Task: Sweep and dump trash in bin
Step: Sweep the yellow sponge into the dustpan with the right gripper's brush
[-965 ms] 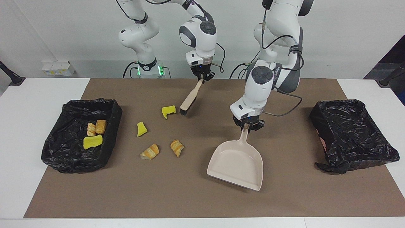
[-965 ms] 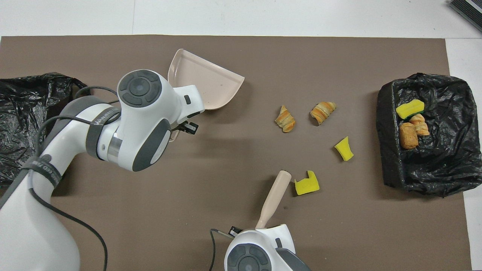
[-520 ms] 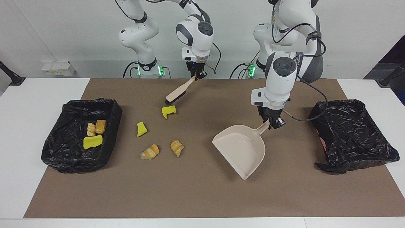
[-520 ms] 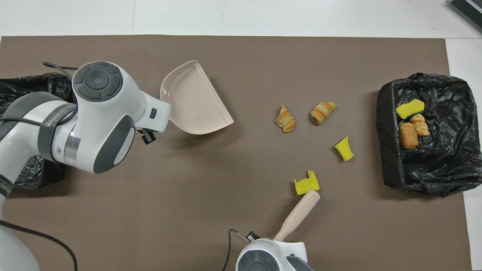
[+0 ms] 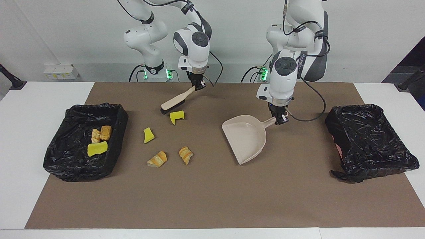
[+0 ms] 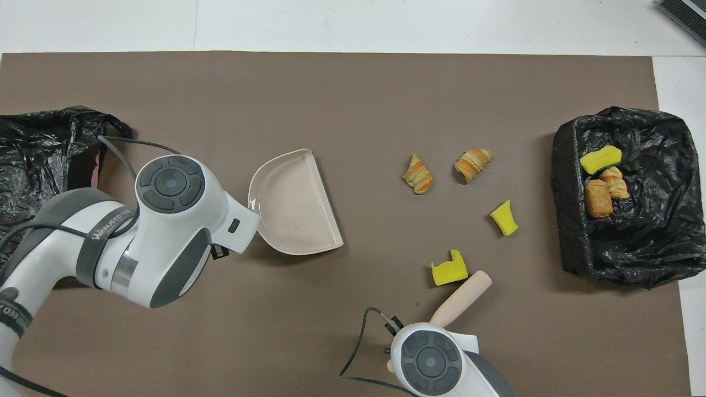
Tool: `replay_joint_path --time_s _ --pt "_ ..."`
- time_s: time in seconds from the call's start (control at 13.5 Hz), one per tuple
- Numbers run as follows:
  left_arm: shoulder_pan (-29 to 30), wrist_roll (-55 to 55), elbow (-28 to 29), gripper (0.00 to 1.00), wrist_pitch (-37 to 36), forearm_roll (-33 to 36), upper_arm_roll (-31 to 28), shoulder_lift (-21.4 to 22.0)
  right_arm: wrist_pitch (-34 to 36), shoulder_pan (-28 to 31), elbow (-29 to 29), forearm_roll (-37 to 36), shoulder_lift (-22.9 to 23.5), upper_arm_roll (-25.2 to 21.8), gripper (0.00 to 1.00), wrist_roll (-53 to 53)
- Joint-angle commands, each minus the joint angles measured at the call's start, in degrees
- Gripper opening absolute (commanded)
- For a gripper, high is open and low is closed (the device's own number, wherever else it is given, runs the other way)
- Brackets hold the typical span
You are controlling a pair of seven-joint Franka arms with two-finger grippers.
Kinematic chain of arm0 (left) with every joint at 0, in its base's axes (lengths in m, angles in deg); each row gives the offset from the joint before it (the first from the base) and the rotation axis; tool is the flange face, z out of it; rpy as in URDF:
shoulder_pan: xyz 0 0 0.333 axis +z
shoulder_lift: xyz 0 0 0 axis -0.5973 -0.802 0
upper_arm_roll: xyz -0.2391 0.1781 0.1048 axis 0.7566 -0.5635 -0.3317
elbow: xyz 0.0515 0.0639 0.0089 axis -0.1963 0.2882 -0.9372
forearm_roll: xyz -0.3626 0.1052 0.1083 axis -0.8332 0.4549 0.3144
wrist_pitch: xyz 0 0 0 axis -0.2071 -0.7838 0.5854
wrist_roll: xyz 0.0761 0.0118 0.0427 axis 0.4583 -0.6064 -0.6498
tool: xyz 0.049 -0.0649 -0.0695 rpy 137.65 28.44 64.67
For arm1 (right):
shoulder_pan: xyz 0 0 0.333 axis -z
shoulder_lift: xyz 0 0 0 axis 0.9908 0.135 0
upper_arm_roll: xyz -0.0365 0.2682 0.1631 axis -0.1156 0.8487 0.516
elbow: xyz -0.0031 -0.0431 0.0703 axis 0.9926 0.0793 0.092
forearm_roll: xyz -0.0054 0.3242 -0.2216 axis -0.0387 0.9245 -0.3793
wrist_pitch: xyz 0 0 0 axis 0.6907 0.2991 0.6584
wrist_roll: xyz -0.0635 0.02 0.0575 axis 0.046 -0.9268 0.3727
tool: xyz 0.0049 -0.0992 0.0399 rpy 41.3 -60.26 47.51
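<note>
Going left to right across the facing view, you meet first the black-lined bin (image 5: 85,141) at the right arm's end of the table, at about 9 o'clock of the brown mat (image 5: 212,199). It already holds three pieces of trash: a yellow sponge chunk (image 5: 97,148) and two bread pieces (image 5: 101,133). Four scraps remain on the mat beside it: a yellow sponge chunk (image 5: 148,135), a croissant piece (image 5: 157,159), a second croissant piece (image 5: 185,154) and a notched yellow sponge piece (image 5: 177,116).

Next, your right gripper (image 5: 198,85) is clenched on the handle of the brush (image 5: 173,103), whose bristles hang just at 11 o'clock of the notched sponge, apparently not touching it. Then your left gripper (image 5: 280,119) is clamped on the handle of the beige dustpan (image 5: 246,137), whose open mouth faces the scraps but stands well apart from them. At 3 o'clock sits a second black-lined bin (image 5: 368,141).

You look to be lining up for the second sweep. The next move calls for bringing the pan's lip down flat on the mat close to the scraps, then drawing the brush across them into it.

The facing view shows both grips and the brush's height; the overhead view hides the left gripper under its wrist. That view, though, shows the gap between pan (image 6: 295,204) and scraps plainly.
</note>
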Motion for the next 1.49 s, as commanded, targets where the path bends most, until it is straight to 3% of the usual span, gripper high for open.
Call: replay_joint_path --time_s 0.0,0.15,0.59,0.97,1.19,1.41 --pt "-1.32 0.22 6.23 0.0 4.4 1.02 -0.71 4.8 -6.83 1.16 -0.16 2.2 3.97 0.51 0.0 -3.65" --pt "-1.32 0.13 7.91 0.0 6.6 1.02 -0.63 5.5 -9.66 1.33 -3.57 2.2 7.92 0.42 0.0 -6.19" --pt "-1.32 -0.22 12.75 0.0 12.76 1.02 -0.71 5.69 -9.15 4.32 -19.91 2.11 20.49 0.51 0.0 -15.76" --pt "-1.05 -3.03 12.75 0.0 12.85 0.84 -0.62 5.51 -6.87 1.52 -21.08 3.24 20.25 2.26 0.0 -40.69" --pt "-1.05 -3.21 12.75 0.0 12.85 0.84 -0.71 5.51 -6.95 -1.91 -21.78 8.95 19.72 2.62 0.0 -44.08" --pt "-1.05 -3.47 12.75 0.0 12.85 0.75 -0.71 5.51 -6.86 -3.15 -24.15 9.23 19.46 2.62 0.0 -45.22"
